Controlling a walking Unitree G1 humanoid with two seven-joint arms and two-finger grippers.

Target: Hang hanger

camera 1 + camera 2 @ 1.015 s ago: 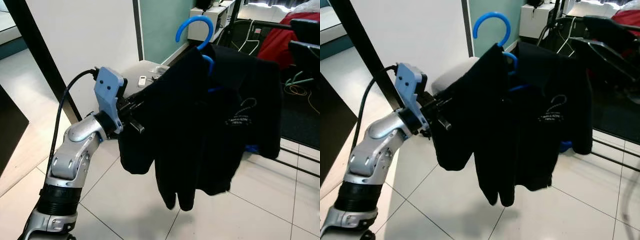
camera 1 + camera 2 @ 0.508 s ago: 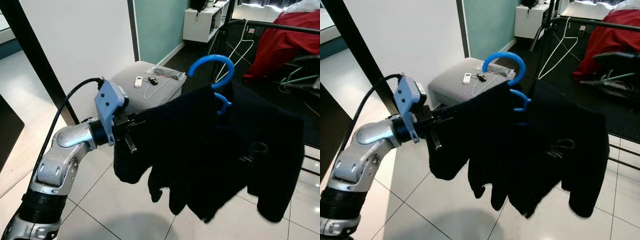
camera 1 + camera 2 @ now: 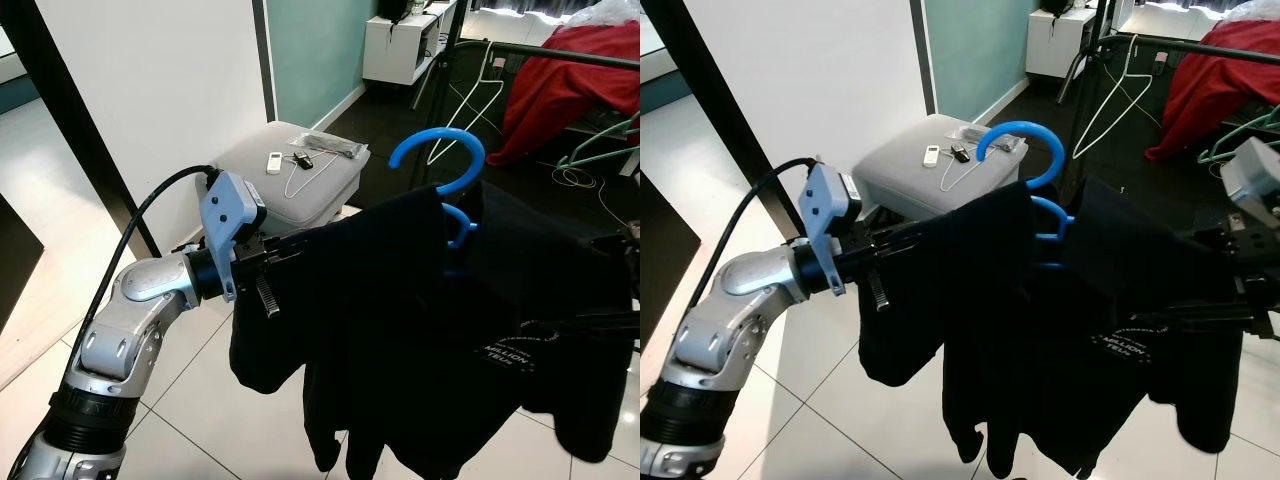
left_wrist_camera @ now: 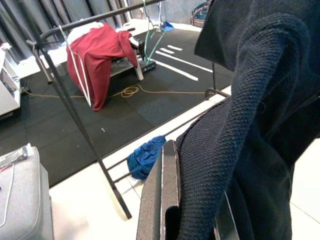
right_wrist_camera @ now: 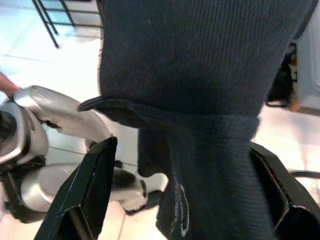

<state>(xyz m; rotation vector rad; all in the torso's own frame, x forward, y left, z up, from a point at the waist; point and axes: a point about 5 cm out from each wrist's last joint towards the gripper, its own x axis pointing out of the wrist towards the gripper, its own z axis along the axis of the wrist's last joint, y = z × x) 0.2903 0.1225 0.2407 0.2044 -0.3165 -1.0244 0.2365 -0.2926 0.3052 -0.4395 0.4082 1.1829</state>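
A blue plastic hanger [image 3: 440, 146] carries a black knit sweater [image 3: 440, 330] with a small white print on the chest. It is held in mid-air before me, with the hook pointing up. My left gripper [image 3: 280, 262] reaches in from the left and is shut on the sweater's left shoulder; in the left wrist view its fingers [image 4: 160, 200] pinch the knit. My right gripper [image 3: 1225, 295] is at the sweater's right shoulder. In the right wrist view its fingers [image 5: 87, 192] stand wide apart, open, with the cloth hanging between them.
A black clothes rail [image 3: 560, 52] stands ahead on the right, holding a white wire hanger [image 3: 478, 85], and a red garment [image 3: 570, 85] lies behind it. A grey ottoman [image 3: 300, 180] with small items sits behind the hanger. A blue cloth [image 4: 145, 159] lies by the rail's foot.
The view has shifted. The sweater is held lower and spread wider, with its hook nearer the rail. My right gripper has come in at the right shoulder.
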